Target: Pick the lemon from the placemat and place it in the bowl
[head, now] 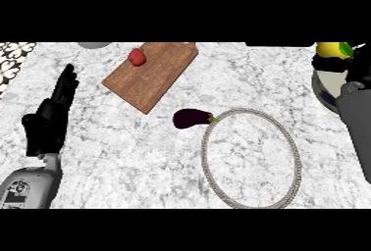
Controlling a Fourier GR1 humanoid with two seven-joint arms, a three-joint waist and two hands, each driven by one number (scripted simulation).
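Note:
The yellow lemon [331, 49] is up at the far right, above the pale bowl [319, 87], which is cut off by the view's right edge. My right hand [357, 67] is curled round the lemon and hides its lower part; the grey forearm covers much of the bowl. The round placemat [250, 158], marble-patterned with a braided rim, lies right of centre with nothing on it. At the left, my left hand [49, 117] rests open with its fingers pointing up.
A dark purple eggplant [191, 118] touches the placemat's upper left rim. A wooden cutting board [152, 73] lies at the back with a red item [137, 57] on its far end. A grey round object [94, 44] peeks in at the top left.

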